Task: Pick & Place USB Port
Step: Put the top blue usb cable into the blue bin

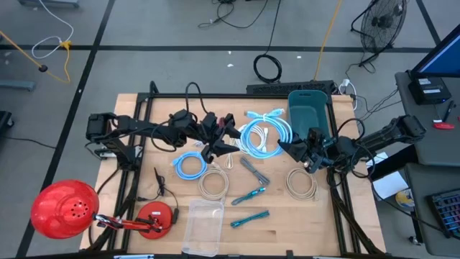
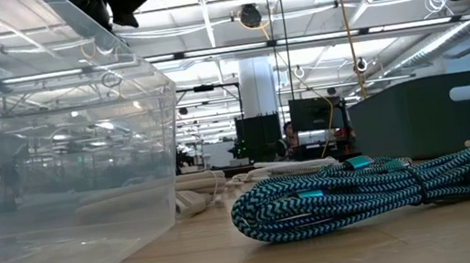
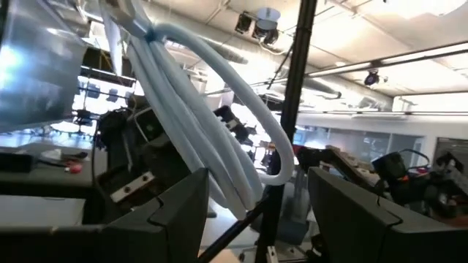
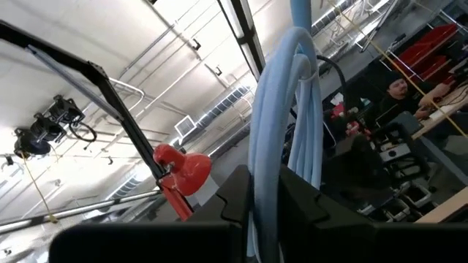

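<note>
Left gripper: raised over the table's centre, just left of the light blue cable; fingers spread apart, nothing between them; cable loops hang close in front of it in the left wrist view
Right gripper: at the cable's right edge, in front of the teal bin; fingers clenched on the light blue cable
Light blue cable: large coil, far centre of the table, between both grippers
Other cables: smaller blue coil left of centre; two beige coils; teal braided cable near the clear box
Near left: red lamp
</note>
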Motion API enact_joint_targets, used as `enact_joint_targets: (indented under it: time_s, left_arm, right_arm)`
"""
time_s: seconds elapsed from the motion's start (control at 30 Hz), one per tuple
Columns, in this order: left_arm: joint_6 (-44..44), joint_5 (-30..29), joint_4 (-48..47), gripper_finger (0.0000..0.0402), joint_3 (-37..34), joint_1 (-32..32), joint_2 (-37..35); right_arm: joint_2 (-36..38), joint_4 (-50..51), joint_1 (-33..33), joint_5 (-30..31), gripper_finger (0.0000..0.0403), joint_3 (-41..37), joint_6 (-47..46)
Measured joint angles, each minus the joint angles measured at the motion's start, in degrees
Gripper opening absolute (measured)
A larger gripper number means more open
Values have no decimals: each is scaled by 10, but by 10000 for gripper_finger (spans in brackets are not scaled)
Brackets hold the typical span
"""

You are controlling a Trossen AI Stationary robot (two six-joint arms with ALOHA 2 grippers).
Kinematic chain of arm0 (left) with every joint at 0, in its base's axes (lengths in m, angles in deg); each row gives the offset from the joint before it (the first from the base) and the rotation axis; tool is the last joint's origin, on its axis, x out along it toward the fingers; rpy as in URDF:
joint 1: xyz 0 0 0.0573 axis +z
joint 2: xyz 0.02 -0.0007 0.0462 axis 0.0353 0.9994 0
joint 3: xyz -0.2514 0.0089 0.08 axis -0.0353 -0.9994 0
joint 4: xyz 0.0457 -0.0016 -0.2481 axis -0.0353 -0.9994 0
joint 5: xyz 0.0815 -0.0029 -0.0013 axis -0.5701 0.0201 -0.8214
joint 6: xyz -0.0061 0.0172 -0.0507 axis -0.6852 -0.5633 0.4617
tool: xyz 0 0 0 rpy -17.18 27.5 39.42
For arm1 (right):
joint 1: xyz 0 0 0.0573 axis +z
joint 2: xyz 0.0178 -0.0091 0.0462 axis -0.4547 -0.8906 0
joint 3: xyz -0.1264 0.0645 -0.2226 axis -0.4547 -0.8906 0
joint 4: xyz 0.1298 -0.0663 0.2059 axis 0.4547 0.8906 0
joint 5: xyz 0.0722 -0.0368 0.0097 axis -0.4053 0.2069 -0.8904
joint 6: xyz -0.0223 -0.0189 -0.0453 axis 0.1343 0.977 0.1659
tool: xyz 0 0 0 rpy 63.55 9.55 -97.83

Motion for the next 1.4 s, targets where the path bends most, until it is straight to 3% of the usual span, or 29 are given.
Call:
enact_joint_targets:
  time_s: [0.63, 1.03, 1.4]
  left_arm:
    - [25, 5, 21, 235, 0, -6, 0]
    - [78, -47, -10, 235, 0, 17, 0]
    - [74, -65, -62, 234, 0, 33, 0]
  right_arm:
    - [-25, 28, -28, 4, 28, 1, -9]
    - [-25, 97, -28, 33, 28, 1, -10]
    - [-25, 121, -28, 19, 28, 0, -10]
